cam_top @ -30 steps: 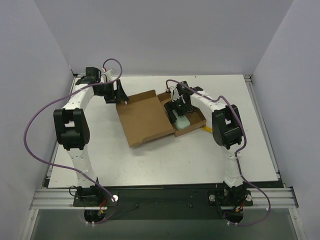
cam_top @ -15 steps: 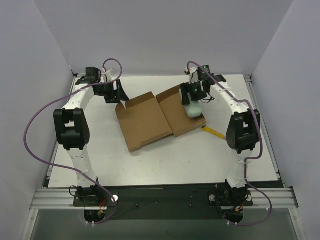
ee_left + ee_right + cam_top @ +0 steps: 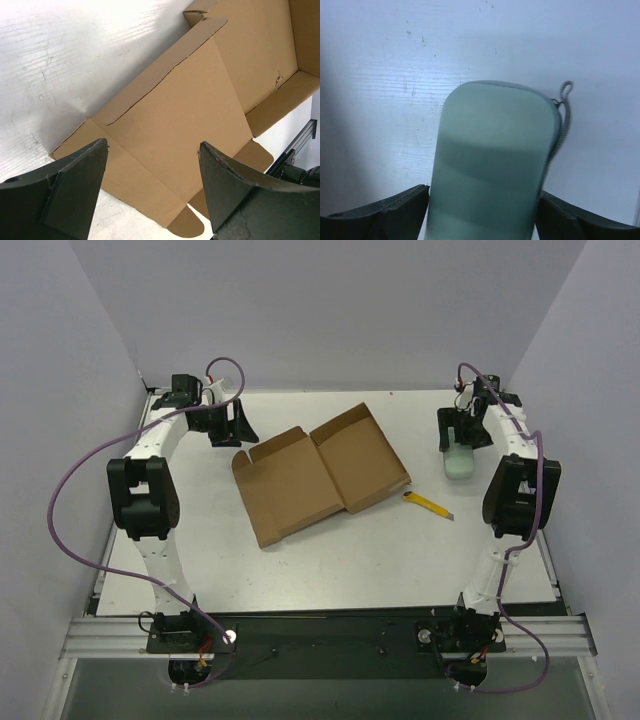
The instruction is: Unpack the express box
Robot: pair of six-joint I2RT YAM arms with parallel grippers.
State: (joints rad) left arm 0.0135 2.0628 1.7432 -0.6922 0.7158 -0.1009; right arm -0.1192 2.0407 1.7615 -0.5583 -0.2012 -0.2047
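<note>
The express box (image 3: 320, 475) lies opened flat in the middle of the table, lid to the left and tray to the right, and nothing shows inside it. My left gripper (image 3: 243, 437) hovers open at the lid's back left corner. In the left wrist view the brown lid (image 3: 175, 115) lies below the left gripper (image 3: 152, 150). At the far right of the table my right gripper (image 3: 458, 443) is open around a pale green object (image 3: 458, 464). In the right wrist view the right gripper (image 3: 484, 190) has its fingers on both sides of this rounded green object (image 3: 495, 150), which has a thin grey cord (image 3: 565, 115).
A small yellow utility knife (image 3: 430, 503) lies on the white table (image 3: 330, 560) just right of the box's front corner. Grey walls close in the table on the left, back and right. The right arm stands close to the right wall.
My right gripper lifted the pale green object out of the box tray and carried it right, to the table's far right side. The left arm and the box stayed still.
</note>
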